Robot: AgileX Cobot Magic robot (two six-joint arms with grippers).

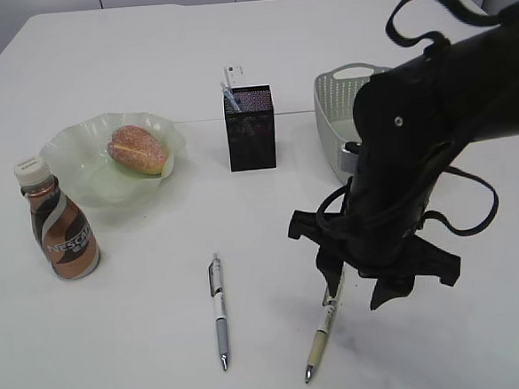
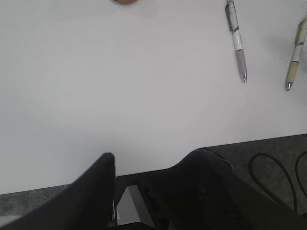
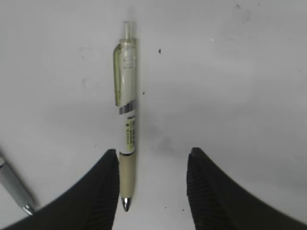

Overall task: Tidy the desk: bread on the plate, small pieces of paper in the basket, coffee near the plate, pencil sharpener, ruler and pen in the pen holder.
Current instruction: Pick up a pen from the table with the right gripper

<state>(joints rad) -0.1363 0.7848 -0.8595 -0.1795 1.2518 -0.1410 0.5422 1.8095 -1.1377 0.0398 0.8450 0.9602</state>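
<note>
The right gripper (image 1: 365, 298) hangs low over the desk (image 1: 145, 345) with its jaws apart and nothing between them; in the right wrist view the cream pen (image 3: 127, 120) lies flat just inside the left finger (image 3: 103, 191), its tip between the two fingers and its clear clip end pointing away; whether that finger touches the barrel I cannot tell. The left gripper (image 2: 153, 167) sits back at the near desk edge, also apart and empty.

A second pen, the grey pen (image 1: 220, 311), lies near the cream one, roughly parallel, well clear of the pen holder (image 1: 250, 128); the holder already has things standing in it. The bread (image 1: 137, 149) is on the plate (image 1: 70, 154), the coffee (image 1: 58, 222) stands just beside it, and the basket (image 1: 329, 109) is partly hidden behind the right arm.

The cream pen looks light, stiff and round, so it will likely roll or skid on the smooth top if nudged from one side; the rubbery grip section near the tip should be the least slippery hold, though a pinch nearer mid-barrel would balance better for tipping it upright into the holder; the clip side is best avoided, being thin plastic; the jaws want centring first, since the pen sits off to one finger.
</note>
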